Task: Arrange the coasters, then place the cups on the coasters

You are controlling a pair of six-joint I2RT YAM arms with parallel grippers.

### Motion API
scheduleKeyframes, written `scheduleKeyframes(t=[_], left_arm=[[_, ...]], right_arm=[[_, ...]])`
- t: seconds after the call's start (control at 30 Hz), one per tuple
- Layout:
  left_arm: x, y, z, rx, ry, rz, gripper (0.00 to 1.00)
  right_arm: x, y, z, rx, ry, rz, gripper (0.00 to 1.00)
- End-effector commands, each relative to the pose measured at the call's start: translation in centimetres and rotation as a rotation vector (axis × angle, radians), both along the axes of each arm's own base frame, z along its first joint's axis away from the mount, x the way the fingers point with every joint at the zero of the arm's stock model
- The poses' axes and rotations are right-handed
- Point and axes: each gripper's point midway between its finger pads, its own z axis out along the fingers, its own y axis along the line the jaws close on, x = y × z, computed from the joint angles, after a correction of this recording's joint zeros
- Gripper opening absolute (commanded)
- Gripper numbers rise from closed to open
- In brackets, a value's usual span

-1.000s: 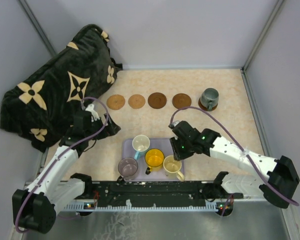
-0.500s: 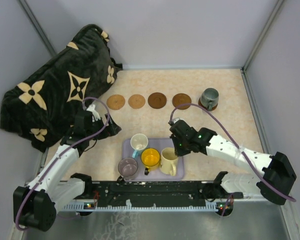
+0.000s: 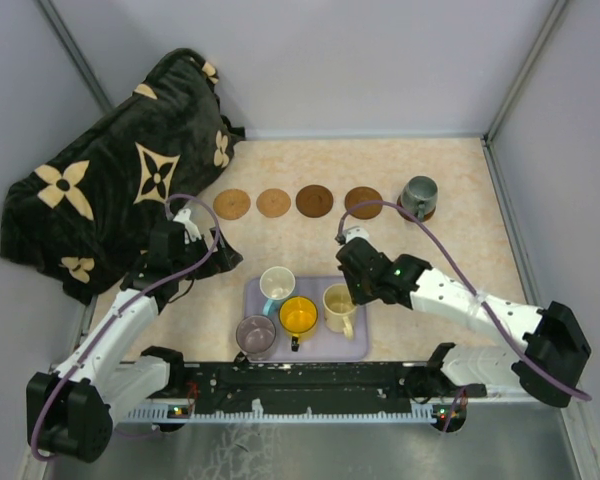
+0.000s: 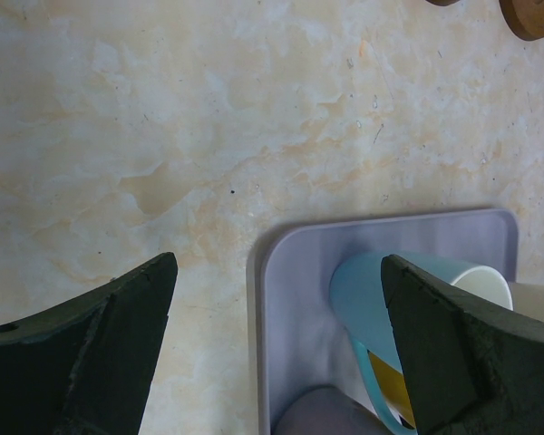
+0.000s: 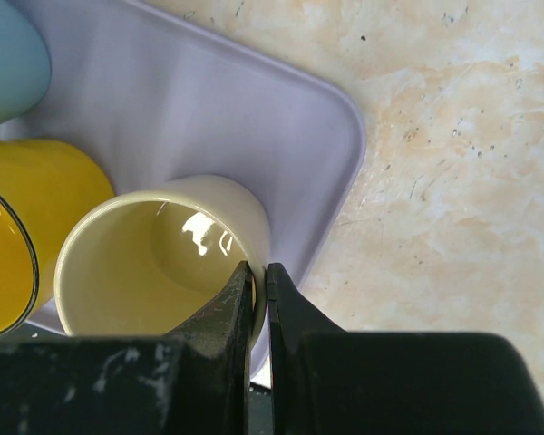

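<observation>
From above, your right pincer [image 3: 347,288] is at the rim of the cream cup [image 3: 338,306], which stands on the lavender tray [image 3: 357,350] just beside the yellow cup [image 3: 299,316]. Four coasters [image 3: 273,203] lie bare in a row across the far counter [image 3: 460,250]. The grey-green cup [image 3: 418,195] already sits on the fifth at the right end, so a wide swing toward the neighbouring coaster could clip it.

From the left wrist, your left pincer [image 4: 278,265] hangs with its jaws wide apart and holds nothing, over the tray corner near the white-and-blue cup [image 4: 381,290]. If it drops here it could nudge that cup.

From the right wrist, the jaws are clamped on the cream cup's thin wall, one finger inside and one outside. That is a one-sided pinch on a smooth rim. I judge the cup could pivot, slide out, or bump the yellow cup on a fast lift.
</observation>
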Motion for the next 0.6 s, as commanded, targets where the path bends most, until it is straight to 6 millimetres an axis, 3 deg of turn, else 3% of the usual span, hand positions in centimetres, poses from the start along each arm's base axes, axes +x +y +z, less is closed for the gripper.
scheduleKeyframes(t=[0.0, 0.3, 0.43, 0.5, 0.57], left_arm=[[0.2, -0.4, 0.6, -0.01, -0.032, -0.018, 1.0], [-0.1, -0.2, 0.3, -0.001, -0.024, -0.015, 1.0], [-0.2, 0.0, 0.2, 0.005, -0.027, -0.01, 1.0], [-0.1, 0.0, 0.1, 0.005, -0.026, -0.009, 1.0], [0.0, -0.1, 0.2, 0.003, -0.026, -0.012, 1.0]], right_arm=[[3.0, 2.7, 3.4, 0.101, -0.145, -0.015, 0.04], [4.9, 3.6, 2.4, 0.089, -0.194, -0.042, 0.08], [5.5, 2.7, 1.7, 0.035, -0.222, -0.06, 0.21], [5.9, 2.2, 1.4, 0.004, -0.243, -0.066, 0.33], [6.2, 1.6, 1.2, -0.028, -0.262, -0.077, 0.37]])
